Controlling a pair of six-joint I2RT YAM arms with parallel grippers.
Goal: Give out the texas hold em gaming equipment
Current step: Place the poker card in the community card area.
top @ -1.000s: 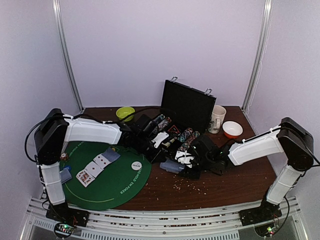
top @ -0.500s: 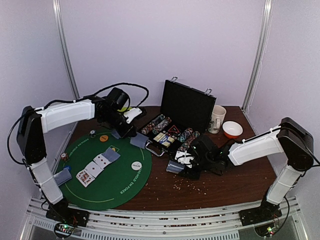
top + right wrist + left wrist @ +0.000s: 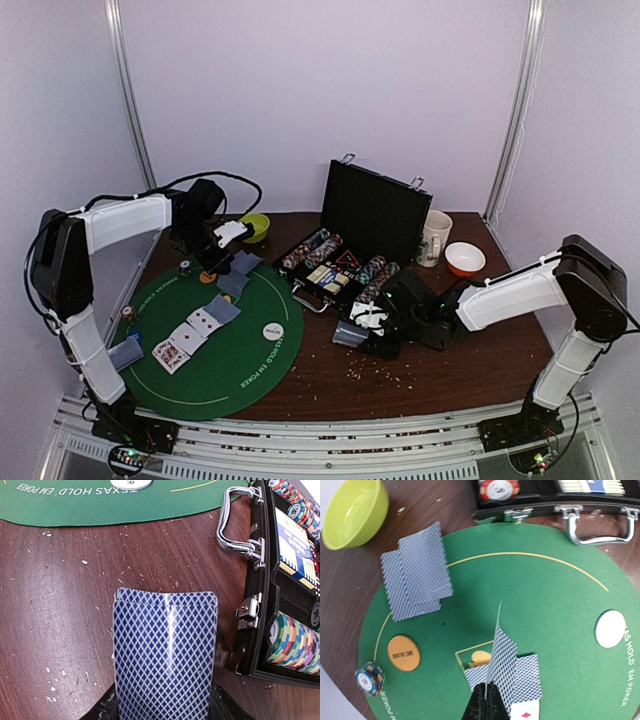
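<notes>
My left gripper [image 3: 487,687] is shut on one grey-blue-backed playing card [image 3: 496,647], held edge-on above the green mat [image 3: 560,600]. Below it lie a face-down card [image 3: 526,672] and a face-up diamond card [image 3: 526,713]. Two more face-down cards [image 3: 415,577] lie near the mat's far rim, with an orange chip [image 3: 403,653] and a multicoloured chip stack [image 3: 370,677] beside them. The white dealer disc [image 3: 611,628] rests on the mat. My right gripper [image 3: 165,705] is shut on a deck of cards [image 3: 165,645] low over the brown table, next to the open case [image 3: 260,590] of poker chips [image 3: 295,640].
A lime-green bowl [image 3: 252,226] stands just beyond the mat, close to my left arm. The case's lid [image 3: 377,208] stands upright; a white mug [image 3: 435,237] and an orange-rimmed bowl [image 3: 465,259] sit to its right. A row of cards [image 3: 190,335] crosses the mat.
My left arm has swung from beside the right gripper's deck back to the mat's far-left part, carrying a card. The right arm has stayed still.
</notes>
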